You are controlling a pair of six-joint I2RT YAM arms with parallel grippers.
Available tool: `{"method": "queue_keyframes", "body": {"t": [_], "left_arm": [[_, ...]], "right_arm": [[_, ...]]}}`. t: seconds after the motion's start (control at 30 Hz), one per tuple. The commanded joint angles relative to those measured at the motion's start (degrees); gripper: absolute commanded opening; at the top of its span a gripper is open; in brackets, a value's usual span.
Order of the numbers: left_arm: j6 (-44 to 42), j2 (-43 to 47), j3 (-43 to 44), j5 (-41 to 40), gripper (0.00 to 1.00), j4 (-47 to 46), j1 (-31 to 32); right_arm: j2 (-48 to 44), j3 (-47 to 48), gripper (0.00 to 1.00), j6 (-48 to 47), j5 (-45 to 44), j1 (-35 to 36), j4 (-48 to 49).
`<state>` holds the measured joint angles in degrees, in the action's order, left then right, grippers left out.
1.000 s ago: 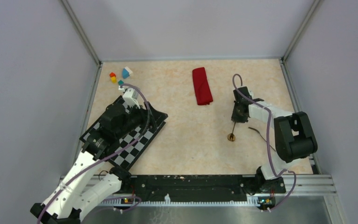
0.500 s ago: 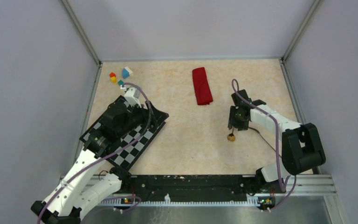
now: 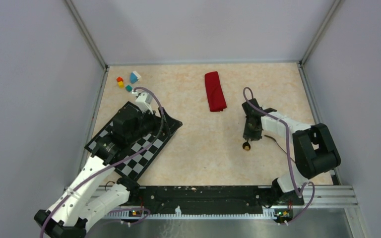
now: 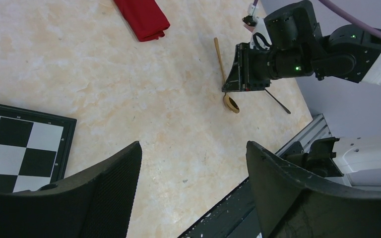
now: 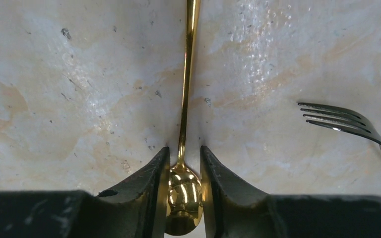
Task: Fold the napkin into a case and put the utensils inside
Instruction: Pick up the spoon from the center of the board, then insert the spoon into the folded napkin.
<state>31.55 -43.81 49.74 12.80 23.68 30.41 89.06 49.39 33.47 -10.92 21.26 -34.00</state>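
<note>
The red napkin (image 3: 215,91) lies folded into a narrow oblong on the far middle of the table; it also shows in the left wrist view (image 4: 143,19). The gold spoon (image 3: 246,145) lies on the table, and its bowl (image 5: 183,193) sits between my right gripper's fingers. My right gripper (image 5: 183,151) is low over the table and closing on the bowl, with the handle pointing away from it. The dark fork (image 5: 340,121) lies just to its right (image 3: 278,144). My left gripper (image 4: 193,148) is open and empty above the checkered mat (image 3: 149,148).
Several small coloured blocks (image 3: 128,82) sit at the far left corner. The black-and-white mat lies at the left under my left arm. Grey walls enclose the table; a black rail (image 3: 198,196) runs along the near edge.
My right gripper has shifted slightly toward the near edge onto the spoon's bowl end, and its elbow has swung. The spoon has stayed in place. My left gripper has edged a little to the right.
</note>
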Motion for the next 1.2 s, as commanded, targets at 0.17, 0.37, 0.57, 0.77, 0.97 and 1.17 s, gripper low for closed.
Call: {"method": "queue_keyframes", "body": {"t": [0.17, 0.37, 0.57, 0.77, 0.97, 1.17], "left_arm": [[0.53, -4.96, -1.42, 5.34, 0.86, -3.77, -0.06], [4.02, -15.30, -4.04, 11.62, 0.81, -13.76, -0.01], [8.56, -34.75, 3.34, 17.90, 0.61, -21.58, -0.40], [12.73, -53.65, 17.69, 23.14, 0.48, -24.69, -1.46], [15.22, -70.12, 32.55, 23.14, 0.26, -22.15, -1.50], [15.57, -79.03, 41.48, 20.13, 0.11, -20.29, -1.69]], "right_arm": [[3.35, -1.81, 0.00, -1.77, -1.96, 0.67, 7.75], [-0.79, 0.21, 0.00, -10.99, 0.49, 0.72, 7.82], [-3.37, 6.47, 0.00, -17.09, 6.44, 0.71, 0.90], [-2.06, 15.93, 0.00, -21.35, 10.32, 0.70, -3.84], [7.37, 30.02, 0.00, -24.83, 19.14, 0.38, -10.14], [15.95, 39.26, 0.00, -25.06, 22.80, 0.39, -12.17]]}}
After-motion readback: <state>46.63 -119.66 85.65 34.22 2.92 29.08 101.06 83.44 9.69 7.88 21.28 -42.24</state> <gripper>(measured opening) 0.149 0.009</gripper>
